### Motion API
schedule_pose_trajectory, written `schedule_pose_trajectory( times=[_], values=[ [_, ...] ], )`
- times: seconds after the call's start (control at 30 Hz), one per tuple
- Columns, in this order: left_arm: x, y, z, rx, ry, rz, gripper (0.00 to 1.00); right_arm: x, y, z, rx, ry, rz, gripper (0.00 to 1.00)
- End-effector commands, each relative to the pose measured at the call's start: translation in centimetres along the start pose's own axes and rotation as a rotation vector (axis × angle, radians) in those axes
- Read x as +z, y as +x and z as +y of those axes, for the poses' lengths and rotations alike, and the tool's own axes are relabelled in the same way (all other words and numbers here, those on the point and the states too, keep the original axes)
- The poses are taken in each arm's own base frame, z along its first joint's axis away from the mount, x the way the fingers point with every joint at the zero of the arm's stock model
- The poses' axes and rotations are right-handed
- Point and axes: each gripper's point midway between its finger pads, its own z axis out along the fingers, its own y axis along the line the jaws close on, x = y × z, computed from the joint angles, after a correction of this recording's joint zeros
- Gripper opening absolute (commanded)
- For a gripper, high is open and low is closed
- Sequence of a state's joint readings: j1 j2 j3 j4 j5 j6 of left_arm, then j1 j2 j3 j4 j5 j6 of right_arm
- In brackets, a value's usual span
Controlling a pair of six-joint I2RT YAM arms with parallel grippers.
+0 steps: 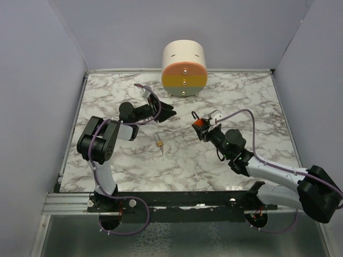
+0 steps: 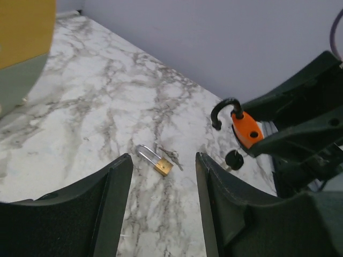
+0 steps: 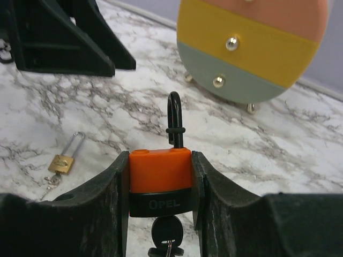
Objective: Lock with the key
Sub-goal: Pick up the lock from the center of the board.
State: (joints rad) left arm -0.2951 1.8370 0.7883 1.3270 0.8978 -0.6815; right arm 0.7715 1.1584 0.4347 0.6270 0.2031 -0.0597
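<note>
Here, key (image 3: pixel 167 233) in orange padlock (image 3: pixel 160 171)

Top camera looks down from high behind me; wrist cameras sit close behind my left claw (image 2: pixel 163 157) and right claw (image 3: pixel 161 156), both catching the brass padlock (image 2: pixel 163 167) lying ahead of them

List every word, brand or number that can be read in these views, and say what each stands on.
"OPEL": on the black band at the base of the orange padlock, which is clamped in the right gripper.
Too small to read: a mark on the face of the brass padlock.
No text shows on the key or on the striped round box.
</note>
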Motion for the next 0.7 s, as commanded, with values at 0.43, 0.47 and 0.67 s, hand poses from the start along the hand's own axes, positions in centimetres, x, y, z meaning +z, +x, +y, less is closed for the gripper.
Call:
schedule_pose_trajectory(
  times=[0.43, 0.47, 0.67],
  values=[
    [0.0, -3.0, -12.2, 0.278, 0.439, 0.038, 0.56, -3.9, -9.5, 2.3, -0.021, -0.191, -0.309, 0.02],
    [0.1, -3.3, -12.4, 0.3, 0.425, 0.039, 0.56, -4.1, -9.7, 2.5, -0.019, -0.205, -0.316, 0.02],
    [0.7, -5.5, -14.0, 0.445, 0.381, 0.039, 0.57, -5.3, -10.4, 3.8, -0.03, -0.292, -0.344, 0.02]
  ],
)
